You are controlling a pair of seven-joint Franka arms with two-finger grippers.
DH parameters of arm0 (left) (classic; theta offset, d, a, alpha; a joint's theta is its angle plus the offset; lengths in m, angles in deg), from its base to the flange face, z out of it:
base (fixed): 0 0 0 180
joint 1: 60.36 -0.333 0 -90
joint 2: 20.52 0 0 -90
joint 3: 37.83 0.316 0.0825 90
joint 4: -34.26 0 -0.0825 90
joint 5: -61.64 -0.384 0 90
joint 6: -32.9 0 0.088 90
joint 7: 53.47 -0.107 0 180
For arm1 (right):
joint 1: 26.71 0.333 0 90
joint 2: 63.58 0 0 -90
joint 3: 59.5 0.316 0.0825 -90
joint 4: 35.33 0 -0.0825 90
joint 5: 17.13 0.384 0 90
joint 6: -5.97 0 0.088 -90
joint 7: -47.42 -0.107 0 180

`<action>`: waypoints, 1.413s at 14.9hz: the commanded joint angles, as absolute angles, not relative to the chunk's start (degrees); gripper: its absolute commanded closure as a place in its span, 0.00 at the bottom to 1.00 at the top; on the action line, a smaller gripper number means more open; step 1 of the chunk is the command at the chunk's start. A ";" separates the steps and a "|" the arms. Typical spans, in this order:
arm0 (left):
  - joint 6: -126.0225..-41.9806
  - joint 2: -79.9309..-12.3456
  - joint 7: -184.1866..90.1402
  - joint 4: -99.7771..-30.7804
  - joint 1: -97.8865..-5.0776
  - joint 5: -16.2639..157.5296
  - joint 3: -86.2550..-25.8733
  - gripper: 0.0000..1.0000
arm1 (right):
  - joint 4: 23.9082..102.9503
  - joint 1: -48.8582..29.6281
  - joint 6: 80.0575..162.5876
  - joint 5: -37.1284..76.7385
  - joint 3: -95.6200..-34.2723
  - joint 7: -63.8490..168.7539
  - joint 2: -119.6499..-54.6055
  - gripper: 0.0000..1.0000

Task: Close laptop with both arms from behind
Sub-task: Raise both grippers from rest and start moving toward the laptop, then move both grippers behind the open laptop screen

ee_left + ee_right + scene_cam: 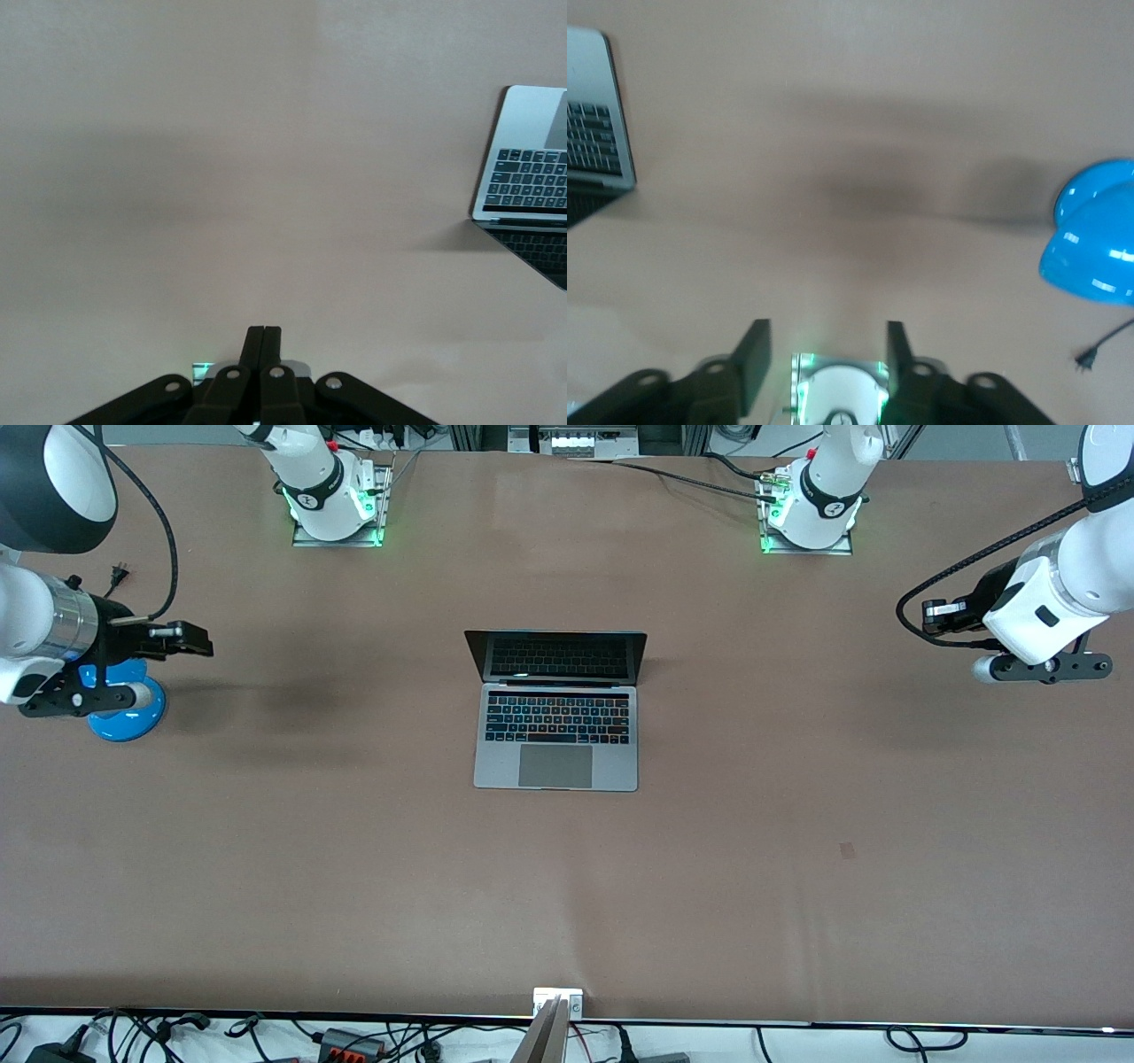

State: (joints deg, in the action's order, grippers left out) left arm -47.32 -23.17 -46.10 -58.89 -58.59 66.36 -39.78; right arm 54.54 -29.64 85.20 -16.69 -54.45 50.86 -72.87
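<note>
The laptop (556, 710) sits open mid-tabletop (797, 868), while the left gripper (263, 341), fingers pressed together, and the right gripper (822, 365), fingers spread, hang over the tabletop's two end edges.

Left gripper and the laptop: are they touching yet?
Apart. The front view shows the left gripper up at the left arm's end of the table, with a wide stretch of bare table between it and the open laptop.
</note>
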 commanded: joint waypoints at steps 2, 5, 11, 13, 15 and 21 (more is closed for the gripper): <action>-46.56 -23.77 -43.54 -58.56 -58.42 67.35 -41.43 1.00 | 54.93 -29.79 83.31 -15.81 -54.14 51.73 -72.37 1.00; -46.29 -24.65 -43.54 -58.56 -58.25 70.25 -41.60 1.00 | 56.60 -29.61 83.13 -15.72 -53.96 51.73 -70.97 1.00; -47.08 -26.14 -42.41 -60.05 -56.85 75.26 -43.35 1.00 | 59.94 -26.63 81.73 -15.63 -53.96 50.86 -68.24 1.00; -49.71 -27.11 -36.37 -60.92 -56.75 79.64 -44.50 1.00 | 60.47 -24.53 81.82 -14.67 -53.96 47.26 -67.53 1.00; -50.77 -27.11 -35.11 -62.85 -56.75 80.01 -48.09 1.00 | 61.96 -21.02 82.69 -14.58 -53.96 43.57 -66.39 1.00; -62.01 -23.68 -33.27 -75.32 -57.10 80.45 -57.06 1.00 | 70.99 -9.85 95.24 -8.81 -53.96 30.83 -62.18 1.00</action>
